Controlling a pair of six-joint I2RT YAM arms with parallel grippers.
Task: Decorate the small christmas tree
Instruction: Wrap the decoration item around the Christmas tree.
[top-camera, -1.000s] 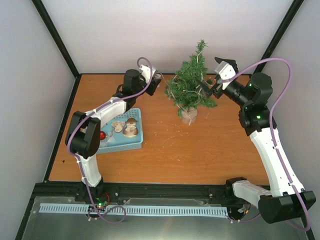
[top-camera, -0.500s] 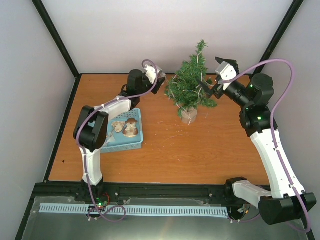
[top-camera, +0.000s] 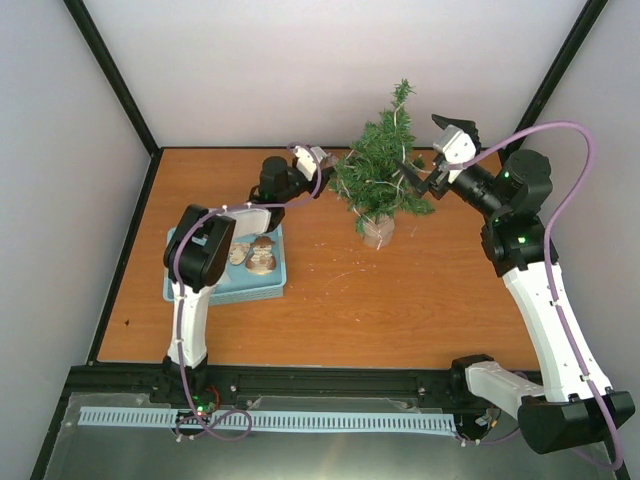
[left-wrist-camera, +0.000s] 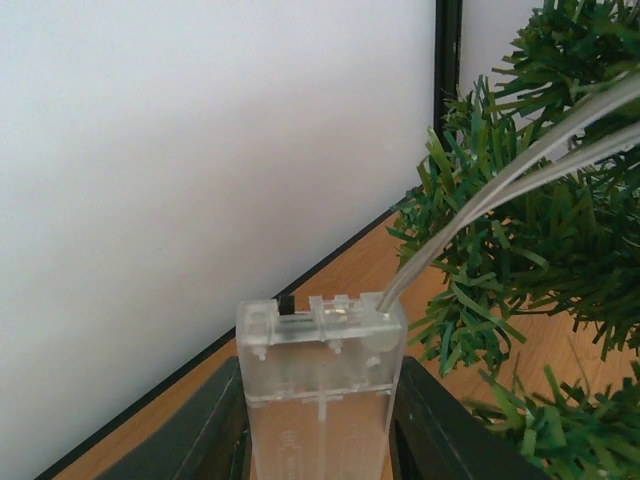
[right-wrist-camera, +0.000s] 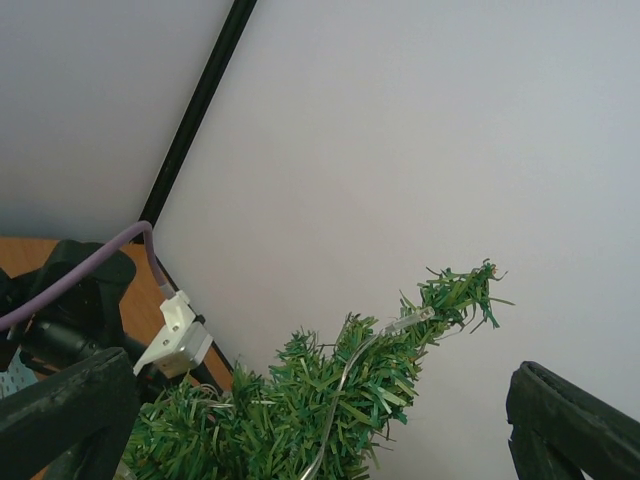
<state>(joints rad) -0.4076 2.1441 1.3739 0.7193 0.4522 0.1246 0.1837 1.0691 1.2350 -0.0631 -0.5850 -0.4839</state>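
The small christmas tree (top-camera: 378, 175) stands upright on its pale base (top-camera: 378, 233) at the back middle of the table. A thin light wire (right-wrist-camera: 345, 385) runs up through its branches to the tip. My left gripper (top-camera: 322, 165) is just left of the tree, shut on a clear plastic battery box (left-wrist-camera: 322, 380) held between its dark fingers (left-wrist-camera: 200, 430). The box's pale wires (left-wrist-camera: 480, 210) lead into the tree (left-wrist-camera: 530, 240). My right gripper (top-camera: 418, 170) hangs open at the tree's right side, with the tree (right-wrist-camera: 350, 400) between its spread fingers (right-wrist-camera: 70, 410) and untouched.
A light blue tray (top-camera: 278, 270) with brown ornaments (top-camera: 262, 257) lies at the left, partly under my left arm. Grey walls and black frame posts close in the back and sides of the orange table (top-camera: 400, 300).
My left arm has swung right and carried the battery box closer to the tree. Its elbow now covers the tray's left part and a red ornament there. The right arm has barely moved.
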